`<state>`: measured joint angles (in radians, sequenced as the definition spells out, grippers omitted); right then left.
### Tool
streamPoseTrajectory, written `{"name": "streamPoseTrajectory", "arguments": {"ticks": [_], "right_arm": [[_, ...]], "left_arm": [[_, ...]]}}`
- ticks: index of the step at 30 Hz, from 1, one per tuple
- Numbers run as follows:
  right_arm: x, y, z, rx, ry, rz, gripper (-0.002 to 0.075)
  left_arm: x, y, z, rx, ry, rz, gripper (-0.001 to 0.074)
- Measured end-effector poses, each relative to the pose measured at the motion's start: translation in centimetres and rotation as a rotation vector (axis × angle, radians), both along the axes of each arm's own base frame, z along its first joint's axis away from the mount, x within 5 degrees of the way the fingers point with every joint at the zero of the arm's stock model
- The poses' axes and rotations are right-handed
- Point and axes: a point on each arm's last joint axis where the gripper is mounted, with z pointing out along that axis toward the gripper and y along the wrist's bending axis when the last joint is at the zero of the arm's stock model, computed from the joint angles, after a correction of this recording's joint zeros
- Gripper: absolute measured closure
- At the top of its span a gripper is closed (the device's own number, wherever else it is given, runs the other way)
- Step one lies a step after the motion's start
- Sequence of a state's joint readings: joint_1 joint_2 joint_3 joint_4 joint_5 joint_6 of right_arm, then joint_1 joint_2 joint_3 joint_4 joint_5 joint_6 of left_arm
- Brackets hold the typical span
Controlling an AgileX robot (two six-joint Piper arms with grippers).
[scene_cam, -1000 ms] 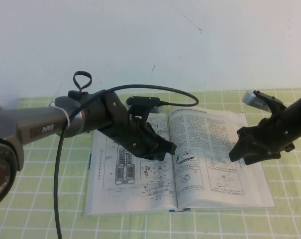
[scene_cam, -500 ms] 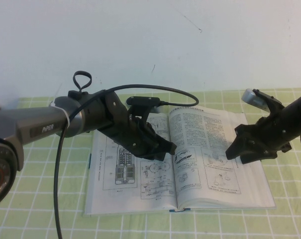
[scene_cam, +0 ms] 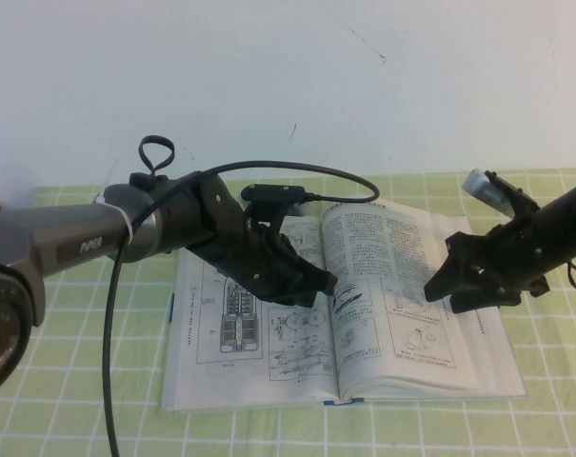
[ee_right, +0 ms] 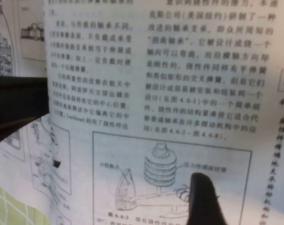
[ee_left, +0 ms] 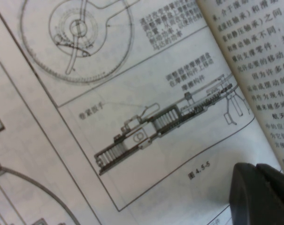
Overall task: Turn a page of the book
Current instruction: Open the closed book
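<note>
Lying open and flat near the middle of the green-checked worktop (scene_cam: 69, 381), the book (scene_cam: 268, 371) shows a tall machine cutaway on its left-hand leaf. Left gripper (scene_cam: 318, 282) sits low over the inner part of that leaf, beside the gutter; its fingers look closed together, nothing between them. The page (scene_cam: 392, 286), dense text above boxed drawings, forms the right-hand leaf and bows slightly upward. Right gripper (scene_cam: 449, 286) hangs over the page's outer half, toward the worktop's right edge; whether it grips the paper cannot be told.
</note>
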<state>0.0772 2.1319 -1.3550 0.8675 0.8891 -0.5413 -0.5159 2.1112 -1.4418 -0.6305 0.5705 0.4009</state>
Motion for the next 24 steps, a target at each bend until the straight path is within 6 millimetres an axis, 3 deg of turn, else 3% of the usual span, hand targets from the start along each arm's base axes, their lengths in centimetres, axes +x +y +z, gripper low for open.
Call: {"name": "streamPoseTrajectory", "arguments": {"ticks": [16,24], "right_arm": [[0.2,0.4,-0.3,0.064,-0.008,-0.007,0.0339],[0.4,0.6,-0.2,0.090,-0.028,-0.003,0.0339]], "left_arm": [[0.0,0.0,-0.1,0.000,0.001,-0.001,0.0738],[-0.1,0.3,1.2,0.012,-0.053,-0.012,0.0738]]}}
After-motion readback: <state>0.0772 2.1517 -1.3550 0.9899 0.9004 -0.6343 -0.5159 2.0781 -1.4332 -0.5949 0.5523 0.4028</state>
